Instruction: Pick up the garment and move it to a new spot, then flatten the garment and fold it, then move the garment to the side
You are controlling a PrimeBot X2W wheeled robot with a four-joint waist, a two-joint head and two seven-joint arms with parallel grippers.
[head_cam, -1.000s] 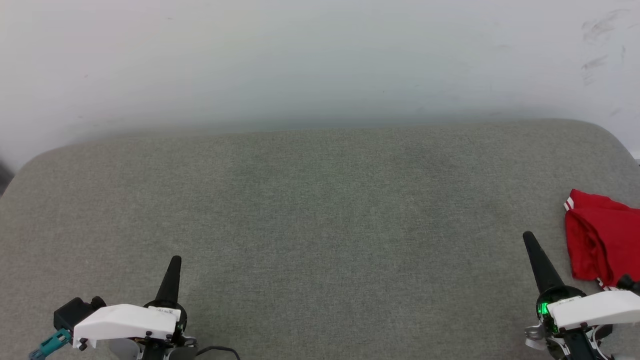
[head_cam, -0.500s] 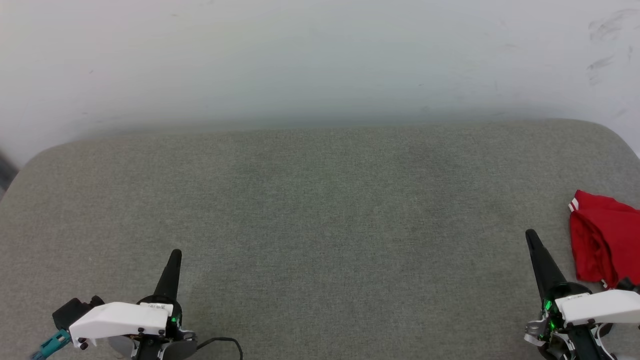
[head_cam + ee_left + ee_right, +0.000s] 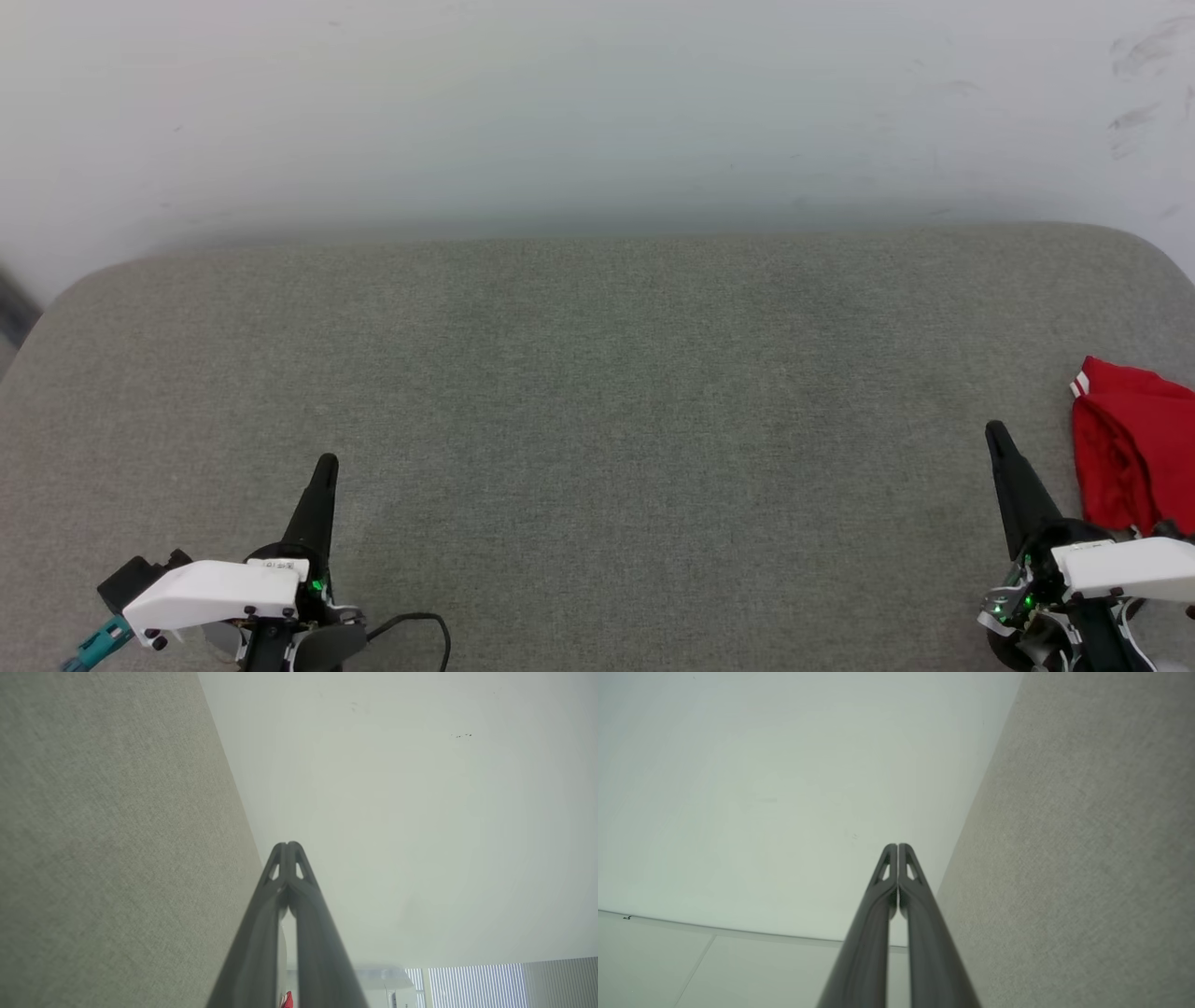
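At the right edge of the grey fabric-covered table point(image 3: 597, 392), the garment point(image 3: 1134, 448) lies as a folded red bundle, cut off by the side of the head view, with a white cuff striped in red showing at its far corner. The right gripper point(image 3: 997, 431) sits over the table's near right corner, just beside the garment but not touching it; its two dark fingers point(image 3: 878, 933) are pressed together along their length and hold nothing. The left gripper point(image 3: 326, 464) is over the near left part of the table, well apart from the garment, and its fingers are likewise closed tip to tip with nothing between them. Both grippers point toward the table's far edge, where a plain pale wall point(image 3: 597, 112) rises, marked with a few dark scuffs above the far right corner. Small green lights glow at the base of each gripper. A thin black cable point(image 3: 425, 623) loops over the table's near edge beside the left gripper, and a teal connector point(image 3: 93, 644) sticks out behind its white housing. The middle of the table lies between the two grippers, its fabric flat and smooth.
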